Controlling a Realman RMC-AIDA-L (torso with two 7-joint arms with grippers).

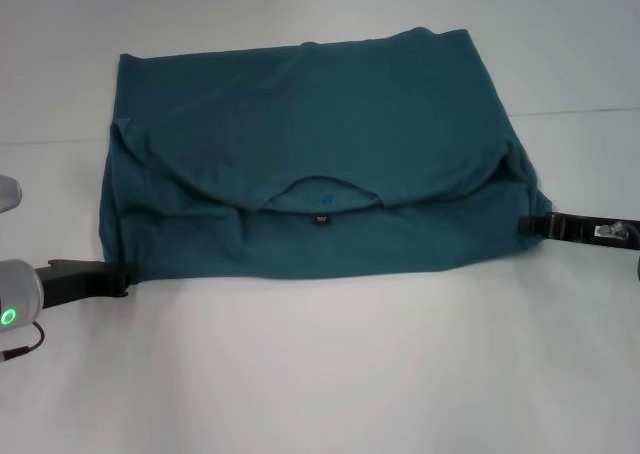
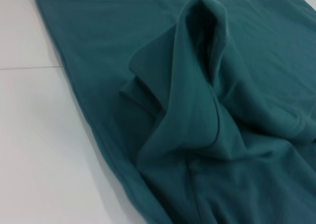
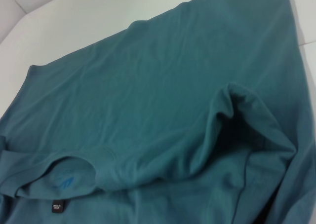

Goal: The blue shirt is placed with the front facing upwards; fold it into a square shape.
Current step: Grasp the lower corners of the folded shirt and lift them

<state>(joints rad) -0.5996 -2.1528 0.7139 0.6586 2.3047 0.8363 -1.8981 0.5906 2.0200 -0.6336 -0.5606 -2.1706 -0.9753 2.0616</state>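
Left gripper (image 1: 125,279) at blue shirt (image 1: 320,154) near-left corner, right gripper (image 1: 530,224) at right edge; jaws' state unclear.

A white table (image 1: 320,374) fills nearly the whole head view, its surface matte and plain. A thin seam (image 1: 580,111) crosses the tabletop at about 2 o'clock, and a matching line (image 1: 50,142) shows at about 9 o'clock, as though two panels meet there. In the left wrist view a faint line (image 2: 29,67) crosses the white surface. In the right wrist view a pale groove (image 3: 15,2) cuts a far corner of the white top. Light is soft and even, with gentle shadow under the cloth edges.
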